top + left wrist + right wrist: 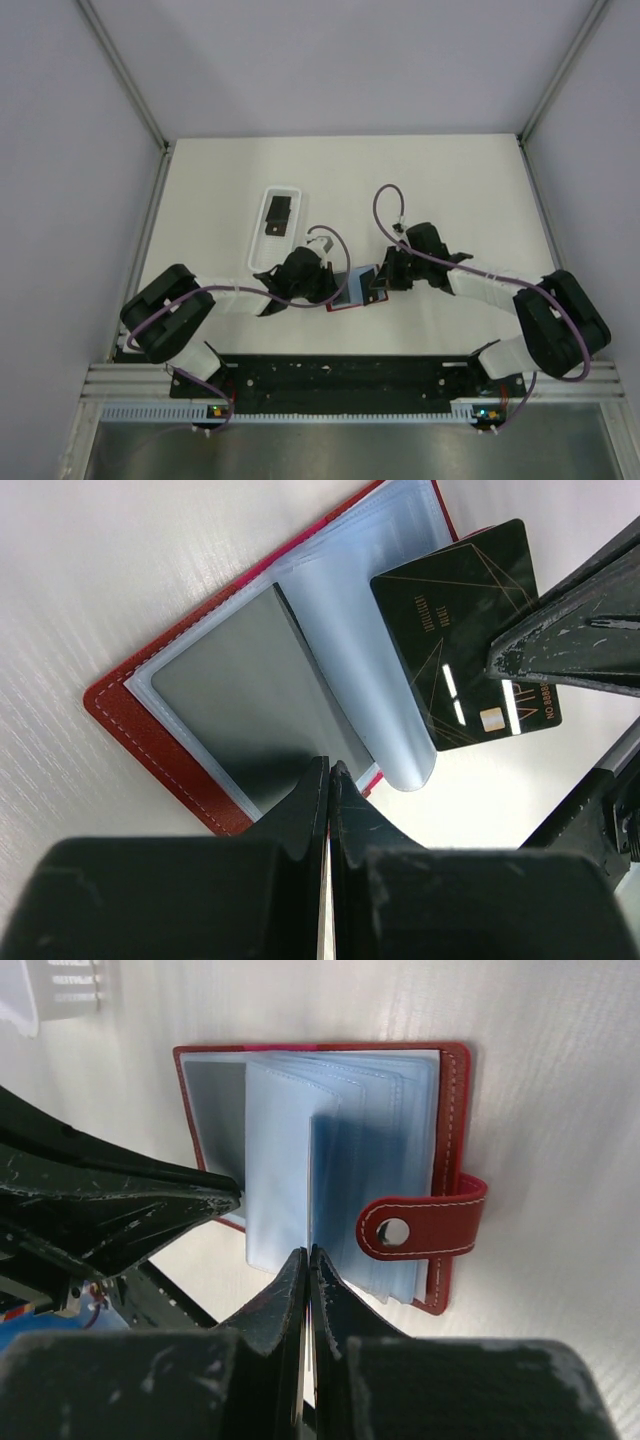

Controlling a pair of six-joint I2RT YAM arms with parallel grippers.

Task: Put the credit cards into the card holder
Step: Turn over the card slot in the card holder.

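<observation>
Pinning the open card holder [120,695] flat, the left gripper [328,775] has its jaws pressed together, tips at the holder's near edge. Whether a sleeve is caught between them cannot be told. Just beyond these tips, the right gripper [308,1258] is clamped on a credit card [450,610], angled toward a lifted sleeve [345,600], probably so insertion meets a steadied pocket.

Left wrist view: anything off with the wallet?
Black card sits askew: it is tilted across a curled-up clear sleeve, partly outside the open red wallet and not in a pocket. Nothing else stands out.
</observation>
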